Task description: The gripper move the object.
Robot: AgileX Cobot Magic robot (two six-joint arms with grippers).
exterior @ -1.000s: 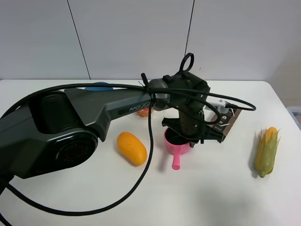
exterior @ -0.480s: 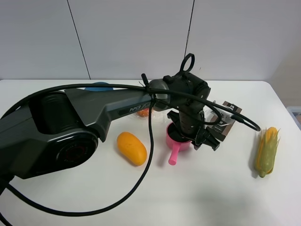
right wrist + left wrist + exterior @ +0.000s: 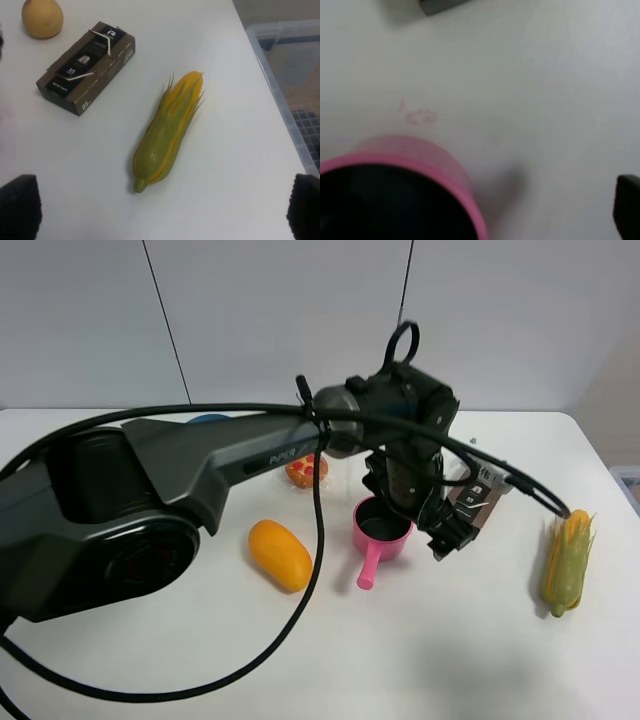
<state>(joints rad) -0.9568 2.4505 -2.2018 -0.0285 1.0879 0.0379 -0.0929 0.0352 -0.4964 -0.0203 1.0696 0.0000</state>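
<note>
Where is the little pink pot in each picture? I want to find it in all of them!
Exterior high: the pink pot sits mid-table under the black arm.
Left wrist: the pot is very close and blurry, with only part of its rim and dark inside showing.
Right wrist: not in it.
Shared landmark: the brown box right of the pot in the high view is the same box beside the corn in the right wrist view.

White surface under the fingers; beyond them a pale wall with two dark seams. Soft light, faint shadows. A clear bin sits off the surface's edge.
</note>
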